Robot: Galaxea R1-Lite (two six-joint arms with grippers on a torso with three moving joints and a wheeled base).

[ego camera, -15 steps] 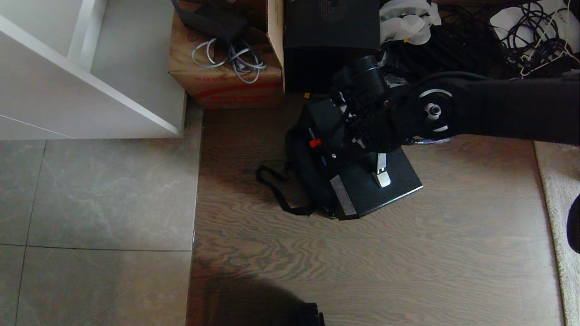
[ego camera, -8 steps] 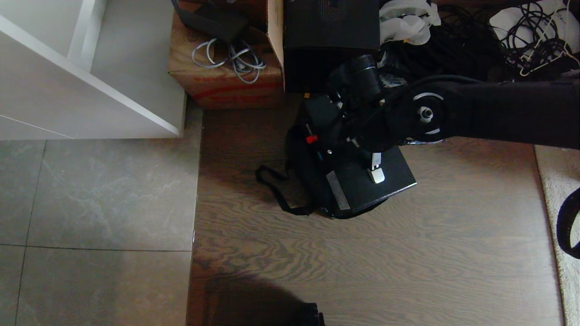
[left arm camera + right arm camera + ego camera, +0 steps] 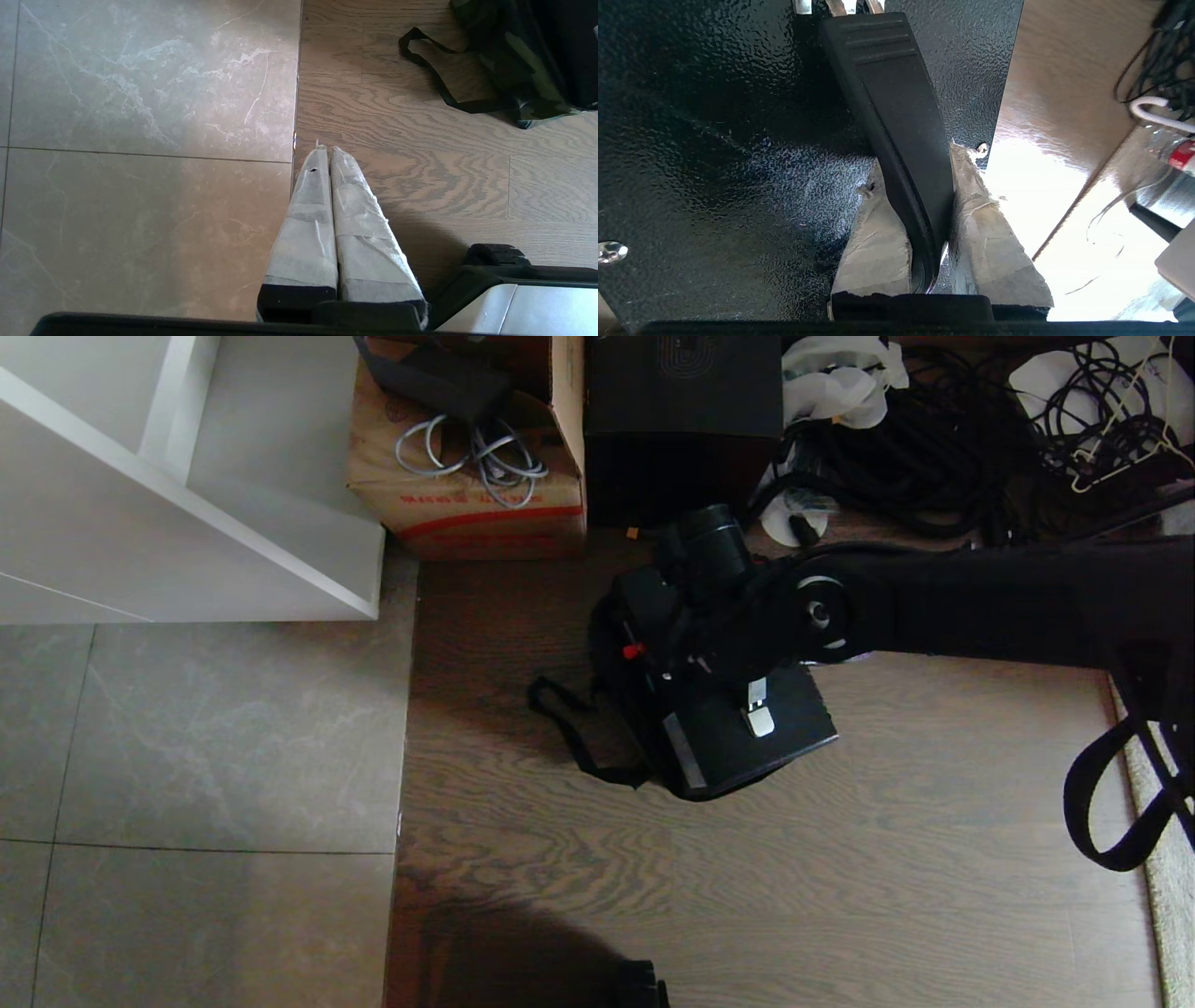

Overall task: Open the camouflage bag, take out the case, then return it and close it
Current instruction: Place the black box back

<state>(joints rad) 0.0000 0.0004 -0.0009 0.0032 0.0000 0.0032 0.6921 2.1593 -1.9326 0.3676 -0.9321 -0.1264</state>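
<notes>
Case (image 3: 747,733) hangs at frame centre, directly over the camouflage bag (image 3: 621,709) – long axis running upper left to lower right. Right gripper (image 3: 908,205) is clamped on the case's handle (image 3: 896,121); left gripper (image 3: 325,156), fingers together and empty, sits far off at lower centre – the right arm alone is placed to lower it

Cluttered storage corner, cardboard carton (image 3: 467,476), tangled cables (image 3: 934,457), white shelving (image 3: 187,523), wood-and-tile floor (image 3: 840,859)
</notes>
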